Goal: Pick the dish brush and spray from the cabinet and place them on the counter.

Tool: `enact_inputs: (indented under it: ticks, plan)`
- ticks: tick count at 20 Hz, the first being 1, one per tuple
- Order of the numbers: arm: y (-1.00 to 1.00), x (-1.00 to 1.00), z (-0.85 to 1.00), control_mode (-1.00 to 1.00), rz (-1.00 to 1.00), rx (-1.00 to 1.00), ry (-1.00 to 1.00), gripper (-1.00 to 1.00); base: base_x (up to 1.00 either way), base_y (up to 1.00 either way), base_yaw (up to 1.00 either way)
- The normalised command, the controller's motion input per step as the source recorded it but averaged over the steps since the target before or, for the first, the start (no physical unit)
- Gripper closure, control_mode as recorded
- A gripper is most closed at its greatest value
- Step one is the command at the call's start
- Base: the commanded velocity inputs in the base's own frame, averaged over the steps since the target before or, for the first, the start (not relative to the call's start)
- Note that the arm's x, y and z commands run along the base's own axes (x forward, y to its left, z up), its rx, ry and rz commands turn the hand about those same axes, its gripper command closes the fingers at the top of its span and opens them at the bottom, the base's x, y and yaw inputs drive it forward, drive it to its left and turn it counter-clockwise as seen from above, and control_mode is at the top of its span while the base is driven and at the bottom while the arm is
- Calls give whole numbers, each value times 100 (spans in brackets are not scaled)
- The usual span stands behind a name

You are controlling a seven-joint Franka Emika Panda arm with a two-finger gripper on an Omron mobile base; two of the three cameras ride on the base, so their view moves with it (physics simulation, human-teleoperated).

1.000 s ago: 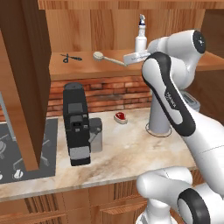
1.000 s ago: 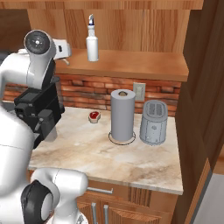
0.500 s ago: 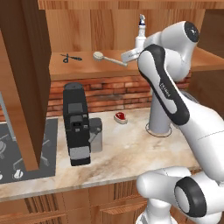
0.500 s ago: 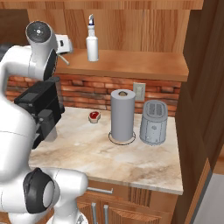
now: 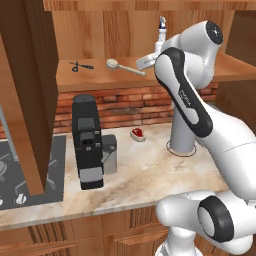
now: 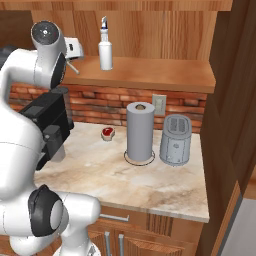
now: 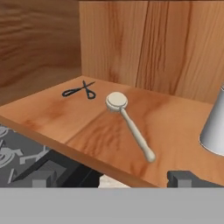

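On the cabinet's [image 5: 30, 90] wooden shelf, seen from the left base camera, the dish brush [image 5: 124, 67] lies flat between the black scissors [image 5: 80, 65] and the spray bottle [image 5: 160, 35], with the gripper [image 5: 146, 62] raised to shelf height just beside the end of the brush handle; its fingers are too small to judge. From the right base camera the spray bottle stands upright on the shelf, above the counter [image 6: 165, 187] where a paper towel roll [image 6: 139, 131] and toaster [image 6: 175, 139] sit. Through the hand camera the brush lies head away, handle toward the fingertips, untouched; both fingertips show [image 7: 186, 178], set wide apart, and the jaw is open. Neither item has been lifted yet, so both pickups and placements seem to remain.
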Motion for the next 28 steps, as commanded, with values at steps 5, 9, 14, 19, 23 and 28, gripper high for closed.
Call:
enact_inputs:
  ticks: [5, 9, 14, 19, 23, 28]
  plan:
    - [12, 13, -19, -100, 0, 0, 0, -100, 0, 0, 0]
    - [10, 16, -18, -100, 0, 0, -3, -100, 0, 0, 0]
    - [1, 18, -3, -100, 0, 0, -1, -100, 0, 0, 0]
    - [0, 28, 0, -100, 0, 0, 0, -100, 0, 0, 0]
    - [0, 28, 0, -100, 0, 0, 1, -100, 0, 0, 0]
    - [0, 28, 0, -100, 0, 0, 2, -100, 0, 0, 0]
